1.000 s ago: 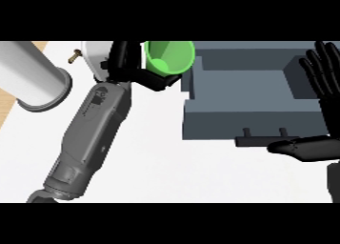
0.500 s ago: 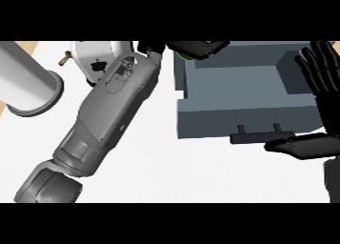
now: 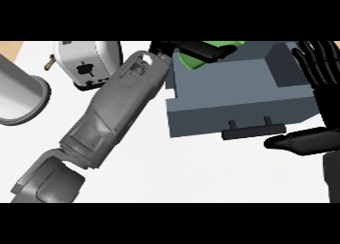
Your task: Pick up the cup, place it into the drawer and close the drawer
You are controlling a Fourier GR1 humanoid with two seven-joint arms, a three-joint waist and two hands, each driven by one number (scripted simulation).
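- Across the upper middle of the frame, the left robot hand (image 3: 200, 48) is seen at the top edge, its black fingers curled round the green cup (image 3: 213, 53).
- Only parts of the cup are shown, bright green patches between and below the fingers; whether it is upright or tilted cannot be told.
- The cup is held over the far left corner of the open grey drawer (image 3: 235, 93), above the drawer's inside rather than beside it.
- Whether the cup touches the drawer's floor cannot be told.
- The drawer is seen in the upper right of the frame, with its dark handle (image 3: 253, 131) at the near edge, facing the lower part of the frame.
- The left grey forearm (image 3: 116, 109) is laid diagonally from the lower left of the frame up to the drawer's left wall.
- At the right edge of the frame, the right robot hand (image 3: 320, 95) is held open, fingers straight and pointing up alongside the drawer's right wall, thumb stretched left just below the handle; nothing is held by it.
- In the upper left, a white toaster (image 3: 88, 62) is partly covered by the forearm.
- At the left edge, a grey cylinder (image 3: 14, 90) is seen standing upright on the white desk (image 3: 200, 171).
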